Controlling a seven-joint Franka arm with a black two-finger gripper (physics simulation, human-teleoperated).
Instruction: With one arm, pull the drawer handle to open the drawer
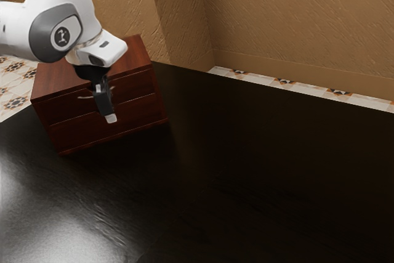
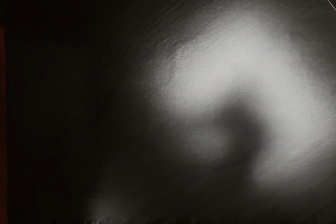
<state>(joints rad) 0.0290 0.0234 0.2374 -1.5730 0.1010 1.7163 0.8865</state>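
Dark glossy worktop (image 1: 258, 170) lay open beside my black tool (image 1: 109, 115), seemingly against the flush-fronted reddish-brown wooden drawer chest (image 1: 132, 106); spread or pressed, I couldn't tell.

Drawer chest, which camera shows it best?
The exterior view: the drawer chest shows its top and both drawer fronts, with the gripper before it. The wrist view gives glary tabletop and a thin red sliver, perhaps the chest's side.

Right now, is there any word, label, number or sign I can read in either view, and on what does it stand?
No readable words or numbers.
Arm, grey joint cap: a small white emblem, a symbol with no legible letters.
Chest: no text.
Table: no text in either view.
Walls: no text.
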